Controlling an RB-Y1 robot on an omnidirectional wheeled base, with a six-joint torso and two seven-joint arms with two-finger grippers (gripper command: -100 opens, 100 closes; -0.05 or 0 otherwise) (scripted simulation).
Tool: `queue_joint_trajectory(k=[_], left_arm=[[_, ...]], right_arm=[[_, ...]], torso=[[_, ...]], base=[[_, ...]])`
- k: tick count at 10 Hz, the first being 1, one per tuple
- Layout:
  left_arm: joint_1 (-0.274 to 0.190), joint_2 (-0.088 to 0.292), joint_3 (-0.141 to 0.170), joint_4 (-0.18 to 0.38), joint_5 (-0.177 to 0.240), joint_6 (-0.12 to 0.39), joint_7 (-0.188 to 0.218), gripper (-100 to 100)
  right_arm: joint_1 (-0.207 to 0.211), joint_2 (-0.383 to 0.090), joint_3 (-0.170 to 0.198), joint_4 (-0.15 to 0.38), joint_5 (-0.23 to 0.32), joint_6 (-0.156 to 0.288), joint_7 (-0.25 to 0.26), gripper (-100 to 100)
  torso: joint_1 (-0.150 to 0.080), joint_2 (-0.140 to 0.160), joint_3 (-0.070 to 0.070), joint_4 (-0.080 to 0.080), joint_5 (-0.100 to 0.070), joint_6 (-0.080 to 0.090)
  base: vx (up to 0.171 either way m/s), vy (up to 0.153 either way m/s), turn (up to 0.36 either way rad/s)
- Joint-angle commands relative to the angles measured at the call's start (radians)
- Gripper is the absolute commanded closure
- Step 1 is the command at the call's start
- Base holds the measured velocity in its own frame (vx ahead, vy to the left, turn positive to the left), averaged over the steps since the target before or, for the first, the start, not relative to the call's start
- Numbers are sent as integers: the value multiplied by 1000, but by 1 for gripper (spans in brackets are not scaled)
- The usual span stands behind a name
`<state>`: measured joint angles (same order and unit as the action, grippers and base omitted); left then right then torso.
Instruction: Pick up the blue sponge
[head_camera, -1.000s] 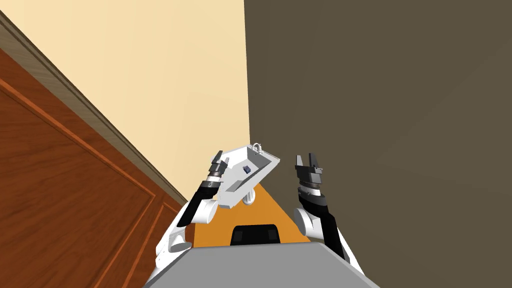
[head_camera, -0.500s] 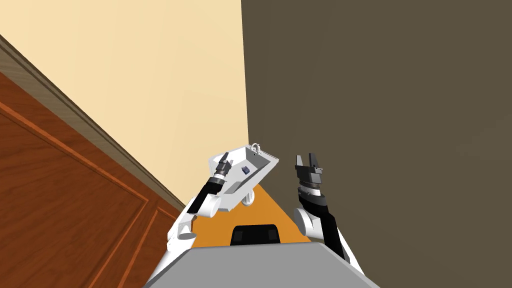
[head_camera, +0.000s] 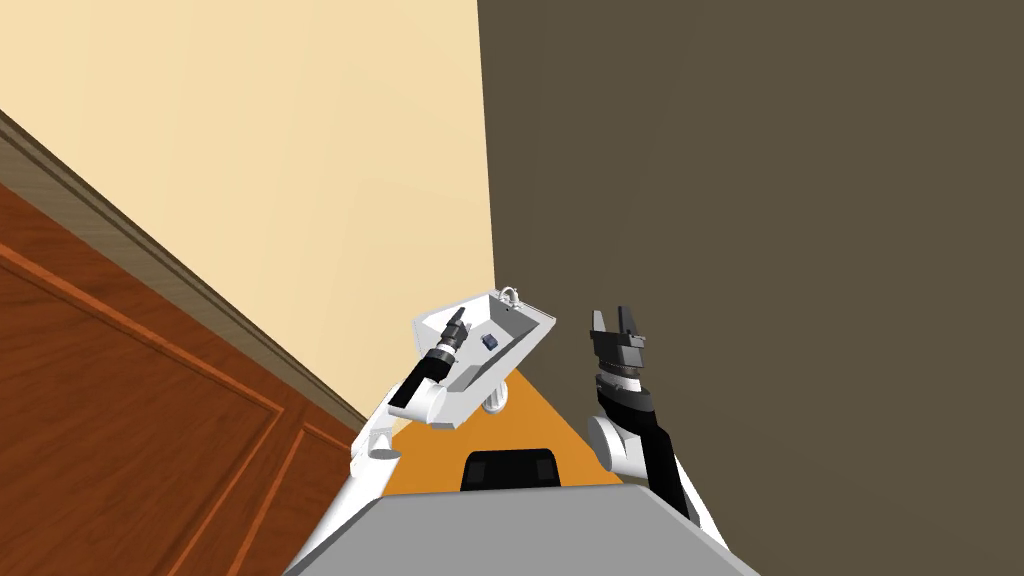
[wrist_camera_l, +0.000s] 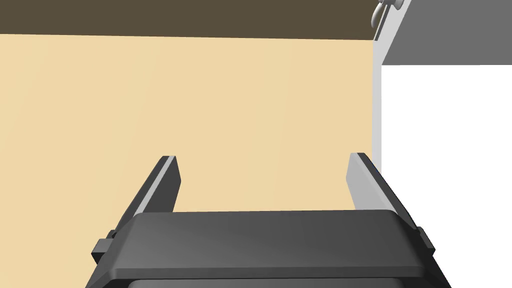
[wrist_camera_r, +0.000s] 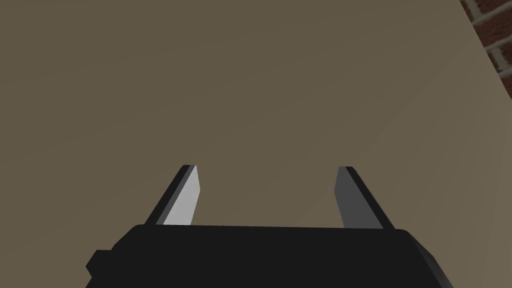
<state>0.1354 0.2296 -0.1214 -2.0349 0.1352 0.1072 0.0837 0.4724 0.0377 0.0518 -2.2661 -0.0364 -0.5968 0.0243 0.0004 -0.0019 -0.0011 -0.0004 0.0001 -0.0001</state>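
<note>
Left pincer (wrist_camera_l: 262, 157) is wide open and holding nothing, hovering at the edge of the white sink (head_camera: 478, 378), but it's aimed at the cream wall (wrist_camera_l: 200, 100). The blue sponge (head_camera: 490, 341) sits in the basin just off to its side, past the finger (wrist_camera_l: 365, 182) nearest the sink wall. Risk as I see it: swing across too low and that finger clips the rim, or nudges the little sponge away. Right pincer (head_camera: 612, 316) is open too, empty, well apart.

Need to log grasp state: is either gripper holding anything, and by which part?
Nothing is held. Left gripper and right gripper are open and empty; the blue sponge lies in the white sink.
</note>
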Motion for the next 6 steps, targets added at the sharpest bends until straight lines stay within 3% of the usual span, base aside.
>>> queue_joint_trajectory(k=[1,2,5,6], left_arm=[[-17,0,-8,16,7,50,-6,-100],[-17,0,-8,16,7,62,-6,-100],[-86,23,-30,85,51,154,-19,-100],[-86,23,-30,85,51,191,-19,-100]], right_arm=[[0,0,0,0,0,0,0,0],[0,0,0,0,0,0,0,0],[0,0,0,0,0,0,0,0],[0,0,0,0,0,0,0,0]], torso=[[0,0,0,0,0,0],[0,0,0,0,0,0],[0,1,0,0,0,0],[0,0,0,0,0,0]], base=[[22,7,-38],[8,2,-1],[19,6,-65],[23,10,-40]])
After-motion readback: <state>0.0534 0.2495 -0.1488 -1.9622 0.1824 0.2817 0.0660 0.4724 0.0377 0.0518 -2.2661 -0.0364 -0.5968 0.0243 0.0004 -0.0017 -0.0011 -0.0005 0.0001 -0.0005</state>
